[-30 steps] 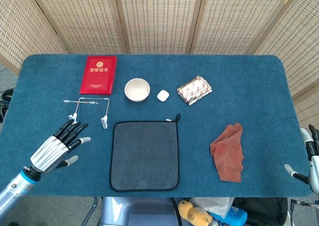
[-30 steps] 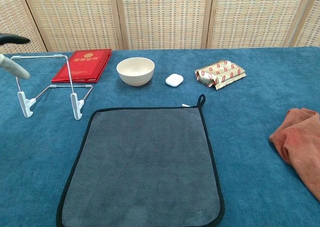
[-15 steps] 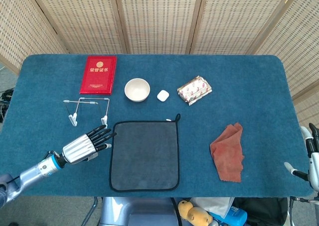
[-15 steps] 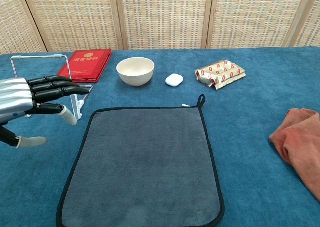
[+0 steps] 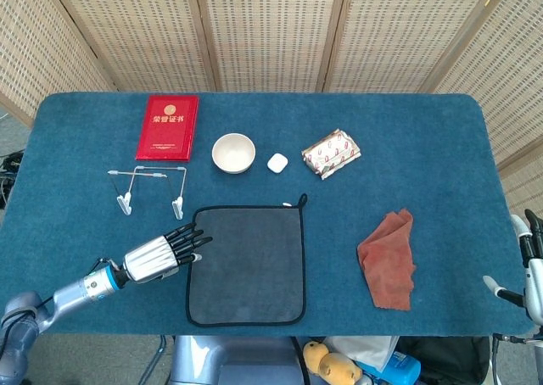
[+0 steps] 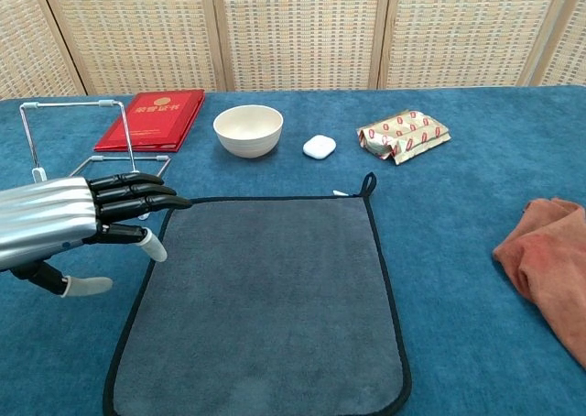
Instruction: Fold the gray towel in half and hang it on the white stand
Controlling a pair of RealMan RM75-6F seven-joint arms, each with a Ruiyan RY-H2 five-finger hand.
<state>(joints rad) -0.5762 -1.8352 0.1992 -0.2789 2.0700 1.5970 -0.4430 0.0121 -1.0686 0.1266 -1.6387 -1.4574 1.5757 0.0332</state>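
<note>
Fingers (image 6: 137, 192) of left hand (image 5: 157, 256) reach over gray towel (image 5: 250, 262).

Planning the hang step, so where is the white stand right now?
In the head view the white stand sits on the table's left side, in front of the red booklet, just beyond the gray towel's far-left corner.

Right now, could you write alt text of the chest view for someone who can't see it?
A silver robot left hand with black fingers reaches, open, over the left edge of a flat gray towel on a blue table. Behind stand a white wire stand, red booklet, cream bowl and an orange cloth at right.
</note>
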